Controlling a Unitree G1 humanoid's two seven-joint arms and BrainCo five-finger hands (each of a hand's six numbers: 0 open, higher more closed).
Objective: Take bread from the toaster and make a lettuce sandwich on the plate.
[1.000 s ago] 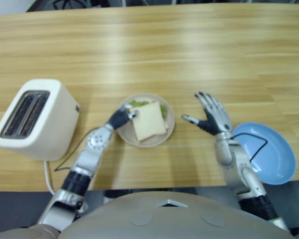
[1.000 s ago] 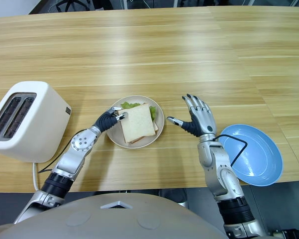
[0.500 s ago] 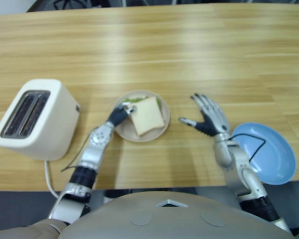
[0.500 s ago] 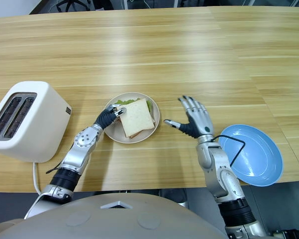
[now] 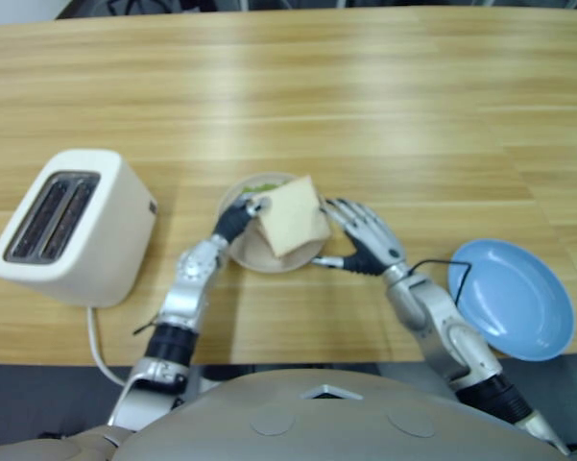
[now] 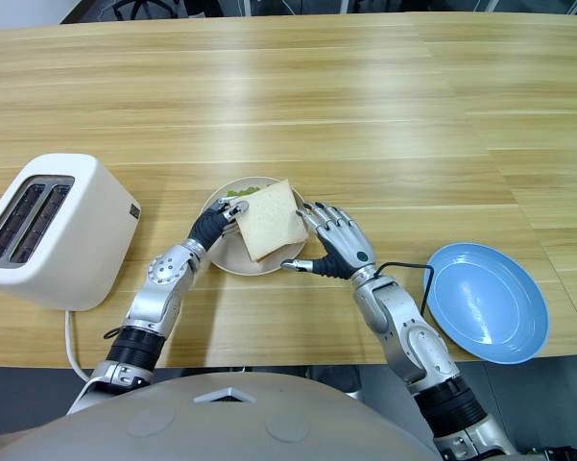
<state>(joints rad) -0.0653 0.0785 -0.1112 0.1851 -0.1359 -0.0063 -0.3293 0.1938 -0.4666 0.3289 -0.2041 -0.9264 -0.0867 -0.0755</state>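
Bread slice (image 6: 269, 221) sits over the lettuce (image 6: 238, 192) on the plate (image 6: 232, 261), left hand (image 6: 214, 225) pinching its corner, right hand (image 6: 336, 248) spread wide alongside: topping step, I'd say, with squaring and release next.

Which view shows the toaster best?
The left eye view: the whole toaster sits inside the frame, with both slots visible. The right eye view shows the slots too, but the toaster's left corner reaches the picture's edge.

No legible text or numbers, small dark patch (image 6: 133, 211) on the toaster (image 6: 58, 235) unreadable
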